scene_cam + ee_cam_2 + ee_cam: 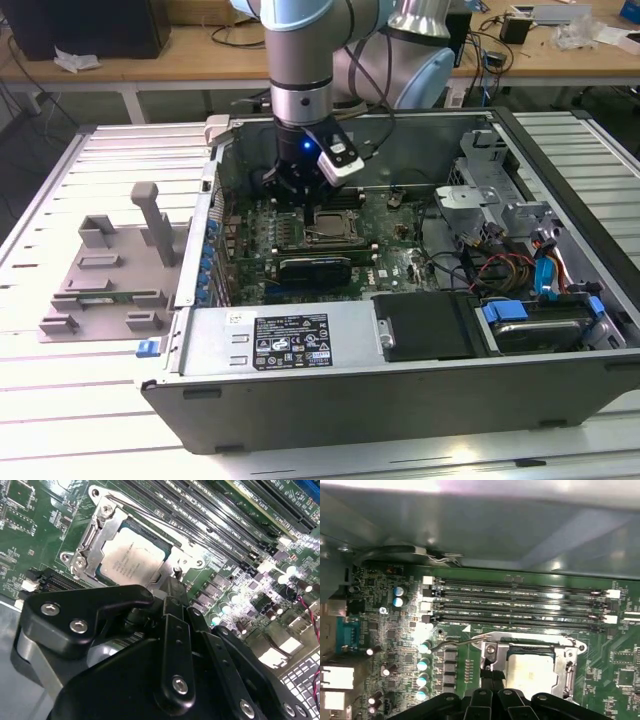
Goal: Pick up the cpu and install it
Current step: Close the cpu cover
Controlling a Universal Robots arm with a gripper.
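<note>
The cpu (132, 560) is a square chip with a silvery top, lying flat in the motherboard socket under a metal retention frame (107, 527). It also appears in the first wrist view (530, 672) and, small, in the exterior view (335, 225). My gripper (172, 586) hangs inside the open computer case (400, 400), its black fingers brought together just beside the socket's edge, with nothing held between them. In the first wrist view the gripper (491, 674) sits at the frame's side, close to the thin wire lever (455, 644).
Memory slots (520, 600) run along the board beyond the socket. A long black card (315, 268) lies below the socket in the exterior view. Drive bays and cables (540, 300) crowd the exterior view's right. A grey tray with posts (110, 270) stands outside the case.
</note>
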